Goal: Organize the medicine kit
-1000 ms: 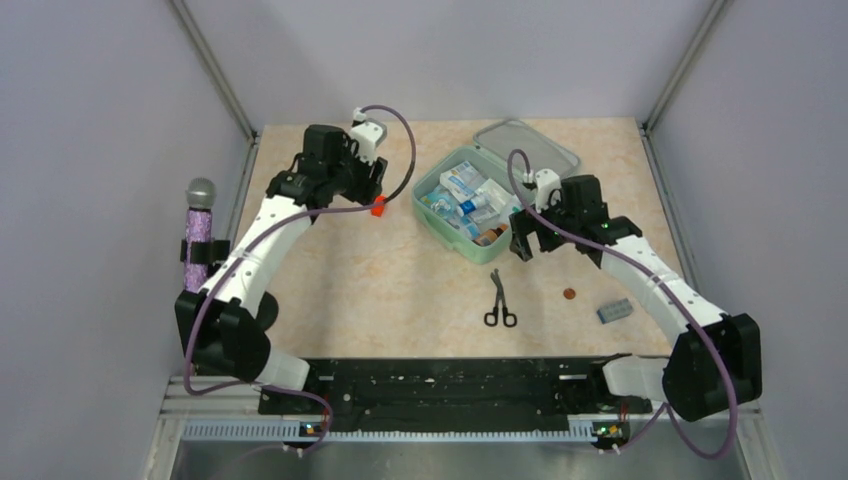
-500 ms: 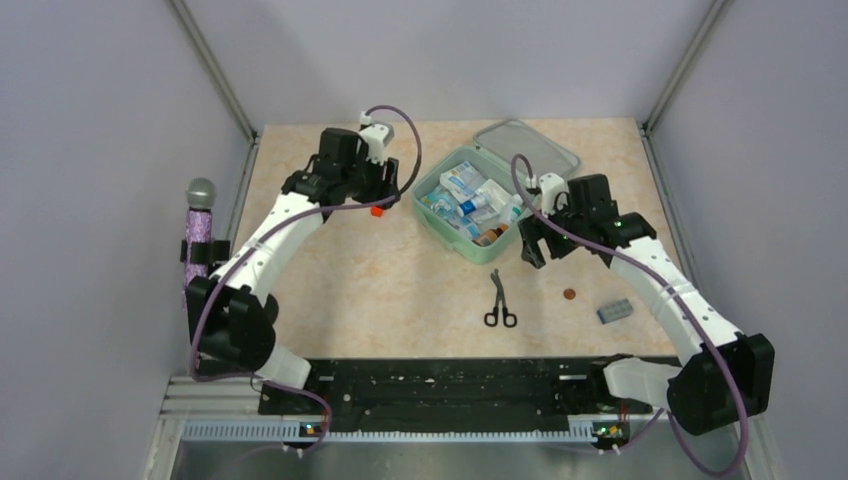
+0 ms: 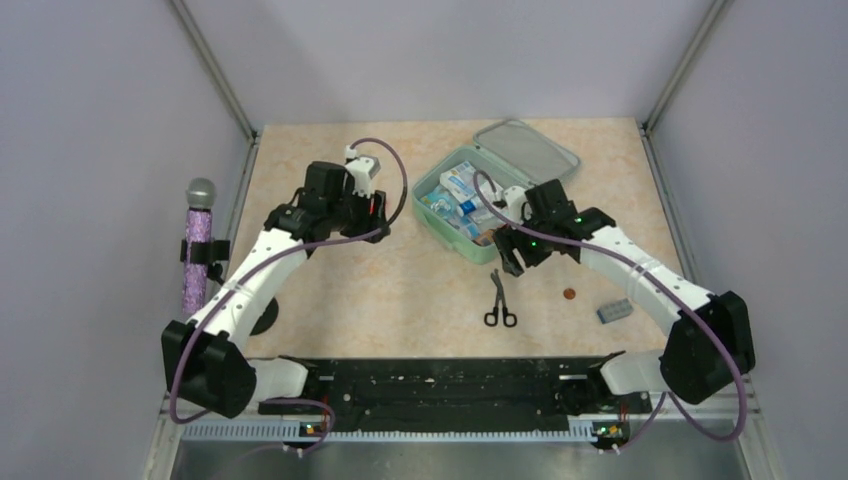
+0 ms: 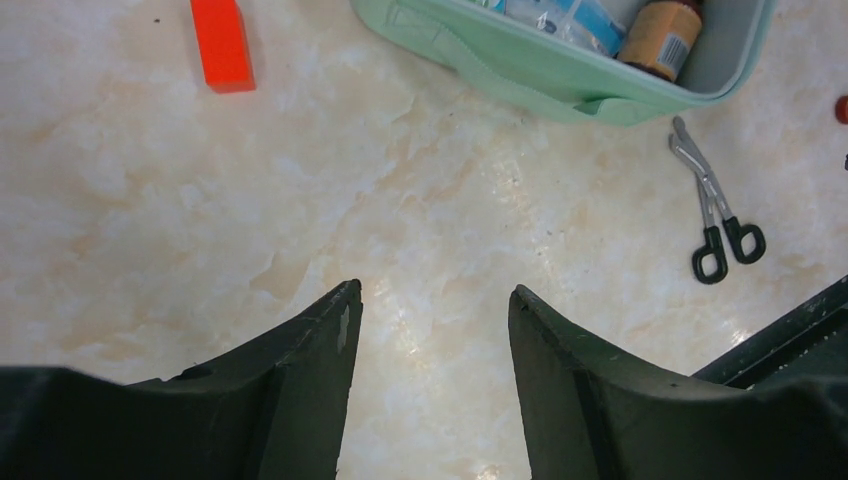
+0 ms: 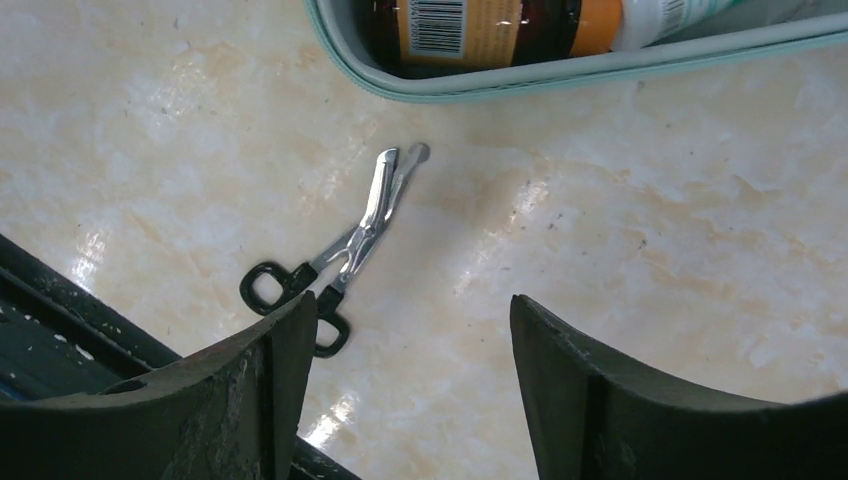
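The medicine kit [image 3: 455,226] is a mint-green box at the back centre, its lid [image 3: 527,148] swung open behind it. Boxes and a brown bottle [image 4: 663,34] lie packed inside. Black-handled scissors [image 3: 499,300] lie on the table in front of the kit. My right gripper [image 3: 510,256] hovers open at the kit's near right corner, and the right wrist view shows the scissors [image 5: 338,250] just beyond its left fingertip. My left gripper [image 3: 374,214] is open and empty left of the kit [image 4: 540,78], over bare table [image 4: 430,295].
An orange block [image 4: 222,45] lies left of the kit. A small brown disc [image 3: 569,294] and a grey-blue block [image 3: 614,311] rest at the right. A purple microphone [image 3: 196,245] stands on the left frame. The black base rail [image 3: 450,385] runs along the near edge.
My right gripper has moved left and nearer, from the kit's right side towards the scissors, and its jaws have narrowed somewhat. My left arm has drawn back a little from the kit.
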